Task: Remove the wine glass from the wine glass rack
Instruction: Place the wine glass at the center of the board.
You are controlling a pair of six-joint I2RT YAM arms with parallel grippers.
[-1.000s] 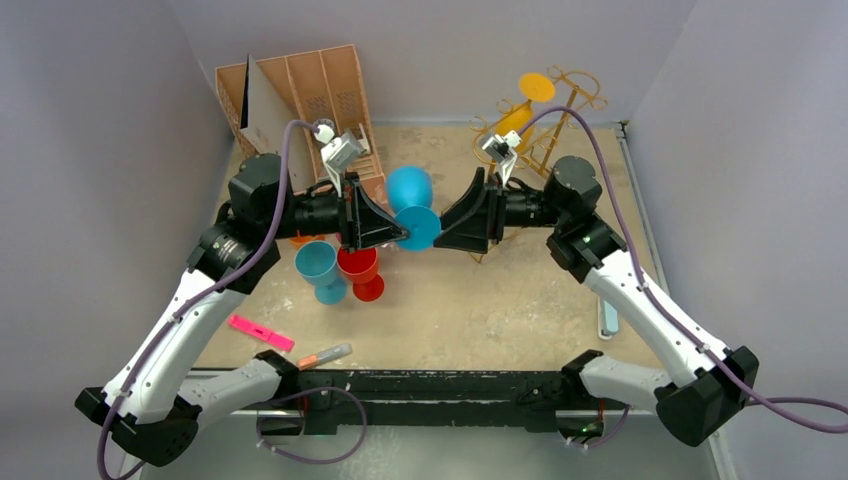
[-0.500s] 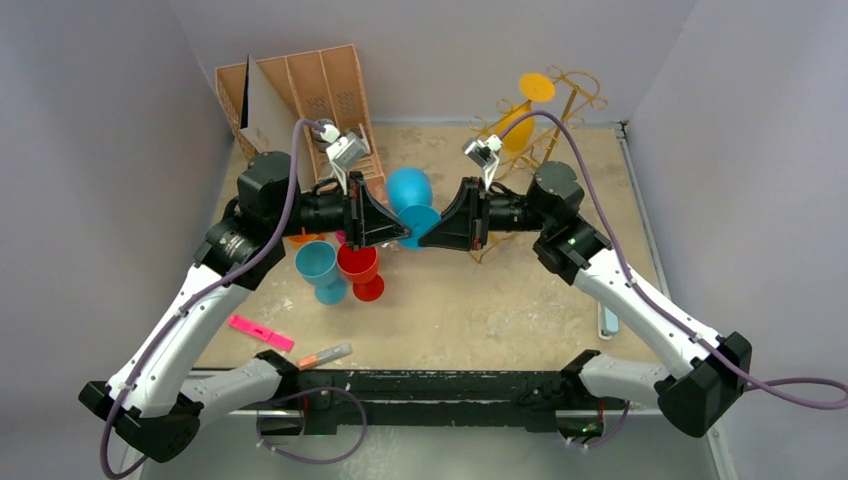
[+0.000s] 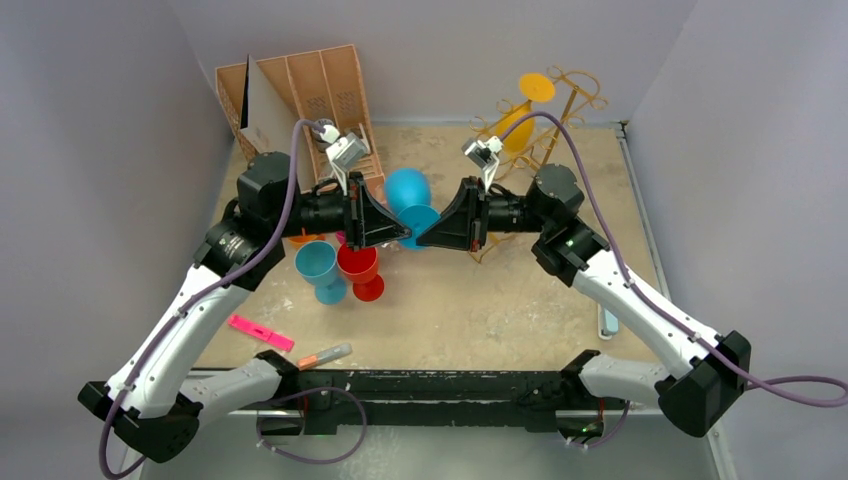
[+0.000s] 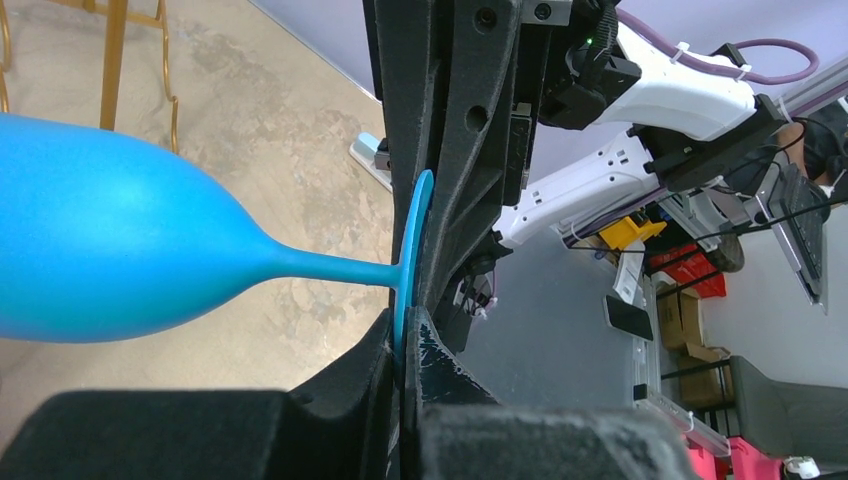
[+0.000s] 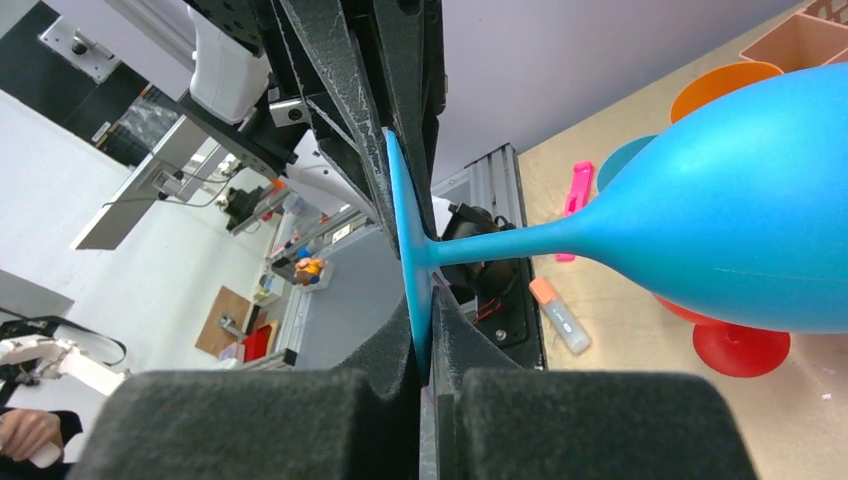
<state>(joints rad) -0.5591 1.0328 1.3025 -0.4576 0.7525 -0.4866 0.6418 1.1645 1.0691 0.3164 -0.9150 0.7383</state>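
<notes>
A blue wine glass hangs in the air over the table's middle, lying on its side. My left gripper and right gripper meet tip to tip, both shut on its flat foot. The left wrist view shows the foot edge-on, pinched by my left gripper, with the bowl to the left. My right gripper clamps the same foot in the right wrist view. The gold wine glass rack stands at the back right, with a yellow wine glass hanging on it.
A tan slotted organiser stands at the back left. A teal glass and a red glass stand below my left gripper. A pink marker and an orange-capped marker lie near the front edge. A pale object lies at the right.
My right arm has moved left to the blue glass, and its gripper has gone from open to shut on the foot. The left gripper has kept its hold.
</notes>
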